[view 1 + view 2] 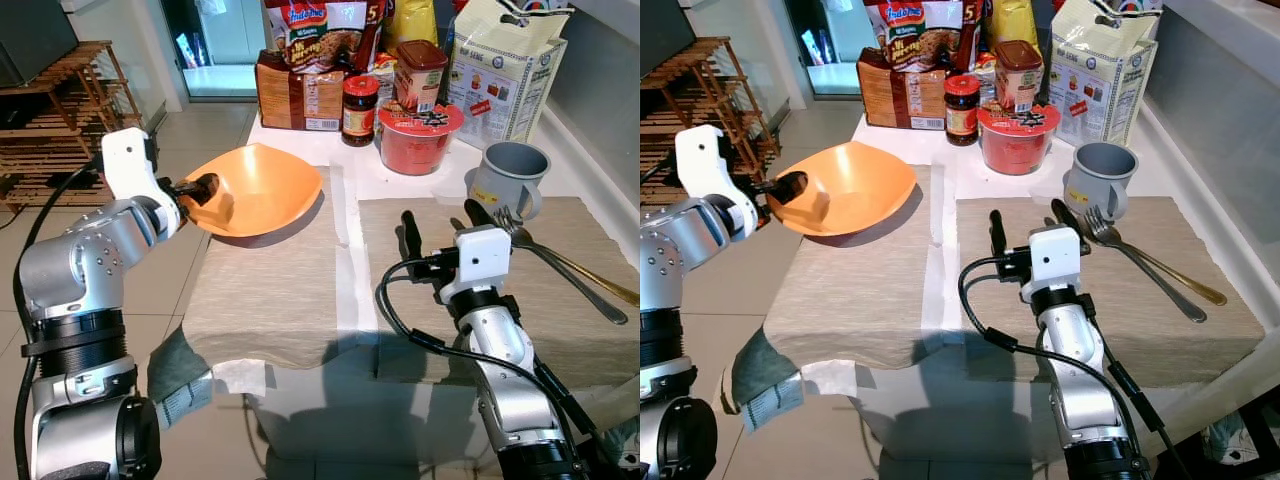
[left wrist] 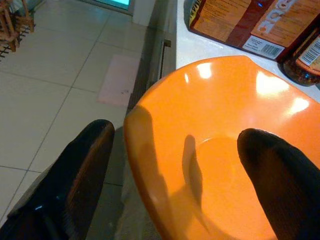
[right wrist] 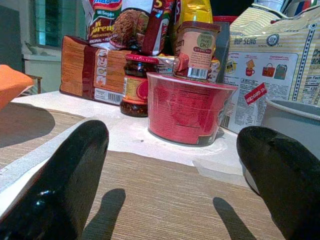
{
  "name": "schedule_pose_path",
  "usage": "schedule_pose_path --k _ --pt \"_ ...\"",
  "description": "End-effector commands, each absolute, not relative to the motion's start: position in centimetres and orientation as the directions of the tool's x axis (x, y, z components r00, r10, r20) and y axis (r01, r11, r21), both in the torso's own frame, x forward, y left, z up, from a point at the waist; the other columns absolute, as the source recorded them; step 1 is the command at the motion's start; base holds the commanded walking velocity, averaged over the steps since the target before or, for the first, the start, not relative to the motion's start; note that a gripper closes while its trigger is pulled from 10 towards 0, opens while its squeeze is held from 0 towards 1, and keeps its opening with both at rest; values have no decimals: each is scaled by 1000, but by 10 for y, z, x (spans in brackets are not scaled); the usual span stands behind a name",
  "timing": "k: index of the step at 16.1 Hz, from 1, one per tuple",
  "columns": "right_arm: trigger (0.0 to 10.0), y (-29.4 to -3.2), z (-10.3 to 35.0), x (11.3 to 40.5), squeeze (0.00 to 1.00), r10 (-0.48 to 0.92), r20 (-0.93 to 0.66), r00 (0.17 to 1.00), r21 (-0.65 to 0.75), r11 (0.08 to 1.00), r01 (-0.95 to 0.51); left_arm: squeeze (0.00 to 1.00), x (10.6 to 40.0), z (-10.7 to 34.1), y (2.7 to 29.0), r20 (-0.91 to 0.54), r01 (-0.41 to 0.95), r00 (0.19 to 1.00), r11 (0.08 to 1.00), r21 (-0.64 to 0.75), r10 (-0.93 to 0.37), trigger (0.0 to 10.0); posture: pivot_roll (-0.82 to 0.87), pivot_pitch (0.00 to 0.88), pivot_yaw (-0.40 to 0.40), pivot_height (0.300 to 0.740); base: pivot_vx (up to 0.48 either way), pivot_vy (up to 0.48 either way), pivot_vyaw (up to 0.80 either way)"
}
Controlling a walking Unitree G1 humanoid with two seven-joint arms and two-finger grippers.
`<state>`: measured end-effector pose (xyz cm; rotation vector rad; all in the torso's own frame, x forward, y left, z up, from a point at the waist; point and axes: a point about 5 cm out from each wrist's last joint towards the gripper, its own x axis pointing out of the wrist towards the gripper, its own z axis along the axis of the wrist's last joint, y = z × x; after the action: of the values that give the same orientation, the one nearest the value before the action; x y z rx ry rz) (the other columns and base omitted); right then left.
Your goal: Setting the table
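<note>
On the table (image 1: pixel 300 300), the left hand (image 1: pixel 205 195) is open around the rim of the orange bowl (image 1: pixel 262 185) (empty); right hand (image 1: pixel 440 225) spread.

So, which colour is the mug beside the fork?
Grey: the grey ceramic mug near the metal fork, clearest in the left eye view.

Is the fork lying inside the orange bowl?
No, the fork lies on the right placemat beside the grey mug, apart from the orange bowl.

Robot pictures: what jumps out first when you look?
The big orange bowl at the far left corner of the left placemat, its rim between the left tool fingers. Behind it, a red noodle cup among food packets. The right tool hovers open over the right placemat.
</note>
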<state>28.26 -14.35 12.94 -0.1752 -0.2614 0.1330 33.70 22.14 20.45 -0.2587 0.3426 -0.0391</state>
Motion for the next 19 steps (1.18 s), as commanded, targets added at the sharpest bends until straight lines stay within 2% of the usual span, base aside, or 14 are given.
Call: schedule_pose_path --k 1,11,19 --pt "10000 -143 115 282 0 156 172 973 -177 976 -125 0 336 204 222 -335 -15 940 968 -249 -71 10000 -87 0 79 740 0 0 0" --pt "10000 -146 114 280 0 151 158 976 -181 976 -122 0 337 193 214 -378 -13 922 968 -249 -85 10000 -99 0 84 740 0 0 0" --pt "10000 -145 114 280 0 155 151 976 -185 975 -126 0 338 187 206 -408 -15 904 946 -324 -126 10000 -101 0 82 740 0 0 0"
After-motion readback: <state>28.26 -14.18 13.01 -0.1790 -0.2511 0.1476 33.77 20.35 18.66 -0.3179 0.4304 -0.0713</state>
